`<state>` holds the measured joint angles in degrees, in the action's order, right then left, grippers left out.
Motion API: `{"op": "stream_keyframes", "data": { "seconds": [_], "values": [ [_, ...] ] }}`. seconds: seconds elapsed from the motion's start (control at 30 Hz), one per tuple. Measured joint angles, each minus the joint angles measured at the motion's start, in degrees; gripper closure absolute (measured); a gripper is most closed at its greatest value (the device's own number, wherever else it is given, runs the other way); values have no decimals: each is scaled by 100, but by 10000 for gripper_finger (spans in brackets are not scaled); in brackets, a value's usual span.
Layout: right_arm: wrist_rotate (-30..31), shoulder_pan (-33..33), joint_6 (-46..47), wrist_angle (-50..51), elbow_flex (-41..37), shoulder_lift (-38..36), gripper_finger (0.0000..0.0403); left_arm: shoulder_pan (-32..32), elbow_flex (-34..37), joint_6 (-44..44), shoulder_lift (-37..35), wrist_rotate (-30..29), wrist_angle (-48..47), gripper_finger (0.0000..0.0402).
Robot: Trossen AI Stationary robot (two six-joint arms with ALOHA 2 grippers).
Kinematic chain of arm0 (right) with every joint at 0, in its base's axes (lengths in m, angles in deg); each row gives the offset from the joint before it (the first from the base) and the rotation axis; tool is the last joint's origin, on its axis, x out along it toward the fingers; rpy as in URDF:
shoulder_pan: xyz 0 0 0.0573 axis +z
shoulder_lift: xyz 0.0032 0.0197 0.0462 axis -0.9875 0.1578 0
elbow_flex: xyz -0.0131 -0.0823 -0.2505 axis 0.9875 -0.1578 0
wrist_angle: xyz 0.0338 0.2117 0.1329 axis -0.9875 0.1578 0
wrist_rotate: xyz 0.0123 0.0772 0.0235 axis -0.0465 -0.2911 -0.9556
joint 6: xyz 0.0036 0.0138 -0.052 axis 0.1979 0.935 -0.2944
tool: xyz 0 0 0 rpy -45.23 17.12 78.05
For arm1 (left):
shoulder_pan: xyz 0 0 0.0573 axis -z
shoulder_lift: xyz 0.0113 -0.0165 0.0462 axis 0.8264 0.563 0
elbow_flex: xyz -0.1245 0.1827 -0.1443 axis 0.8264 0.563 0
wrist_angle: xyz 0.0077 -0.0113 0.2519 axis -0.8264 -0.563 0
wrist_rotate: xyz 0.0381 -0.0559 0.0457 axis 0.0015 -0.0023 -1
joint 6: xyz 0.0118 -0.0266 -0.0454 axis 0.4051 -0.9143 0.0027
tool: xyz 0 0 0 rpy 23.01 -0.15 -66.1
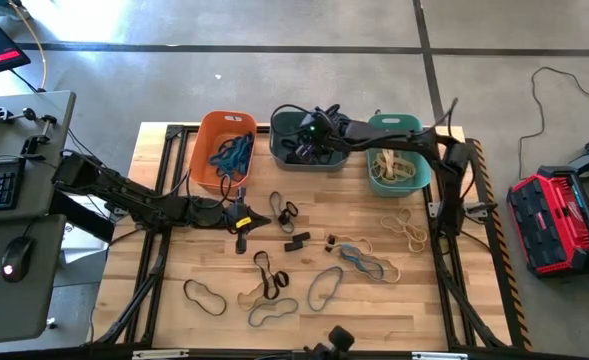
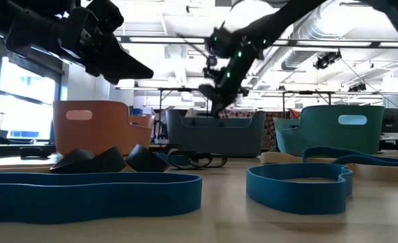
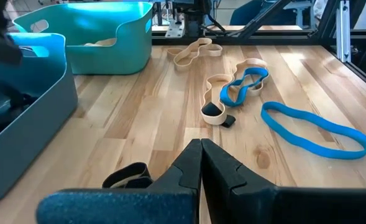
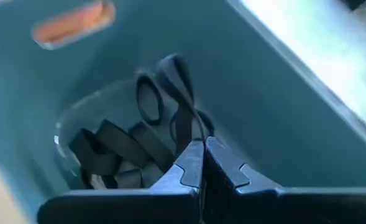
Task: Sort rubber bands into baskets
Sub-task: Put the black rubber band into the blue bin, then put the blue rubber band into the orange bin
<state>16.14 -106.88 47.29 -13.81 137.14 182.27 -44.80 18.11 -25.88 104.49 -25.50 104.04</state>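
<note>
My right gripper is clenched on a black rubber band that dangles over the slate basket at top centre of the high view, more black bands piled on its floor. My left gripper is pressed shut with nothing in it, hovering over the table left of centre, just below the orange basket holding blue bands. The teal basket, upper right, holds tan bands. Loose blue, tan and black bands lie scattered across the lower half of the table.

Even overhead light, soft shadows; low view backlit by ceiling strips (foreground blurred), right wrist view smeared.
</note>
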Motion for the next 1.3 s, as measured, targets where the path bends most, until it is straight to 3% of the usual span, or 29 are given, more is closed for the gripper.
{"op": "stream_keyframes", "data": {
  "seconds": [0.23,0.5,0.6,0.7,0.83,1.13,1.3],
  "values": [
    [-425,-181,-31,-17,-7,264,389,0,0,0,0,0,-8,401],
    [-556,65,30,1137,499,210,258,0,0,2,0,0,-21,401],
    [-404,433,15,1423,609,203,238,0,0,4,0,0,-21,401],
    [-50,889,-137,1370,491,123,278,0,0,6,0,-1,-24,401],
    [226,1353,44,1111,63,-71,383,0,-2,45,0,-2,-69,401],
    [362,2477,1132,44,-1594,-1174,397,-1,-2,100,0,-1,-107,401],
    [358,3243,1797,-29,-2098,-1604,400,-4,-2,103,0,0,-121,401]
  ]
}}
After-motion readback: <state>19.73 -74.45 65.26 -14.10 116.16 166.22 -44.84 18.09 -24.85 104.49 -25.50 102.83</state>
